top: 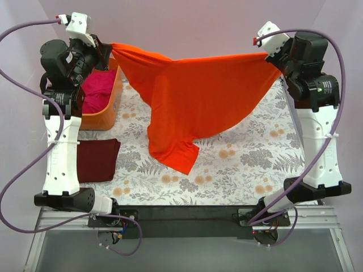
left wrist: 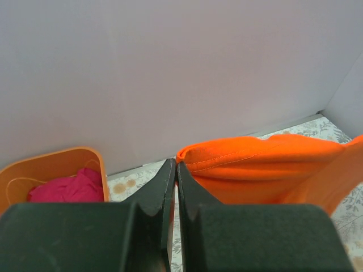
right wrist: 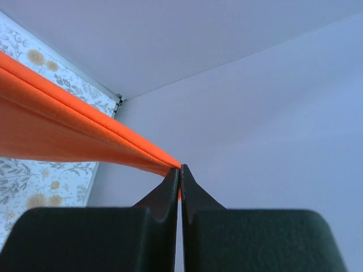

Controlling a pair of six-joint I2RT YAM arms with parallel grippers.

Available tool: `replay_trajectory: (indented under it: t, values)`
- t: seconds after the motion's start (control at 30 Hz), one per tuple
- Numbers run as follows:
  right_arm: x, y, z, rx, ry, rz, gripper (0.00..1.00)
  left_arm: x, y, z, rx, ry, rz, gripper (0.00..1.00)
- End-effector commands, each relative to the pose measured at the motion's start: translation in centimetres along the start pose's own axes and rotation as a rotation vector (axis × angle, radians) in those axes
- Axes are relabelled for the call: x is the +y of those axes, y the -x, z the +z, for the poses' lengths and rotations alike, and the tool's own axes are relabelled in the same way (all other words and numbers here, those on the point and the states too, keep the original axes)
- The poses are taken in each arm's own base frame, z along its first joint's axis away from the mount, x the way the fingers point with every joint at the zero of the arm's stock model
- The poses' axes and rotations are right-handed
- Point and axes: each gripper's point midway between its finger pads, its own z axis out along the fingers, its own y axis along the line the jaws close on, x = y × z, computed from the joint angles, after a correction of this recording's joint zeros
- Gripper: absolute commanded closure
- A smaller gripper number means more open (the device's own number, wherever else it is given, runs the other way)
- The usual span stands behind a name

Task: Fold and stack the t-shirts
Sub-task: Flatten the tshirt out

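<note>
The orange-red t-shirt (top: 198,96) hangs stretched in the air between both grippers, its lower part drooping onto the floral table at the middle. My left gripper (top: 112,50) is shut on its left end; the cloth shows in the left wrist view (left wrist: 261,164) at the fingertips (left wrist: 170,170). My right gripper (top: 269,55) is shut on its right end, with cloth pinched at the tips (right wrist: 179,168). The dark maroon t-shirt (top: 97,160) lies folded at the table's left. The magenta-pink t-shirt (top: 97,89) lies crumpled in the orange tub.
The orange plastic tub (top: 113,107) stands at the back left, under my left arm; it also shows in the left wrist view (left wrist: 51,164). The floral tablecloth (top: 238,164) covers the table. Pale walls enclose the back and sides.
</note>
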Motion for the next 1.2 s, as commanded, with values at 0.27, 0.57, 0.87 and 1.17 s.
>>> replay_trajectory:
  t: [0.27, 0.57, 0.87, 1.17]
  values:
    - [-8.3, -0.3, -16.3, -0.25, -0.364, 0.099, 0.99, -4.9, 11.2, -16.1, -0.402, 0.004, 0.134, 1.0]
    - [-11.7, -0.9, -28.5, -0.489, -0.607, 0.127, 0.99, -8.1, 15.0, -27.3, -0.627, 0.031, 0.238, 1.0]
    - [-9.6, -0.3, -27.1, -0.525, -0.566, 0.016, 0.99, -6.3, 15.6, -27.3, -0.565, 0.135, 0.268, 1.0]
    - [5.8, -5.0, -12.9, -0.366, -0.152, -0.161, 0.99, -5.4, -1.0, -17.8, -0.133, -0.023, 0.2, 1.0]
